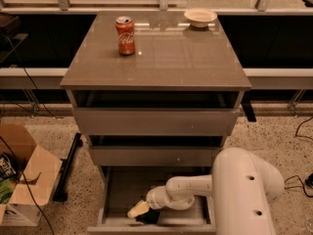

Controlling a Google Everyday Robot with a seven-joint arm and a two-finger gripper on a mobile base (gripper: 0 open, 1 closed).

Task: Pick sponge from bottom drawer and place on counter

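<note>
Hiding sponge point(149, 218) partly, gripper point(138, 209) in bottom drawer point(122, 192)

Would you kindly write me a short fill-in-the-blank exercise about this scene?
The tool is inside the open drawer, the ____ one of three.
The counter holds a bowl and a red ____.
The dark sponge beside the tool is not yet on the ____.
Missing words: bottom; can; counter.

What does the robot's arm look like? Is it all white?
Mostly. The arm is smooth, shiny white, made of fat rounded tubes, and its biggest part has small dark dots. The gripper, down in the bottom drawer, looks pale cream-yellow. No cables or writing show on it.
</note>
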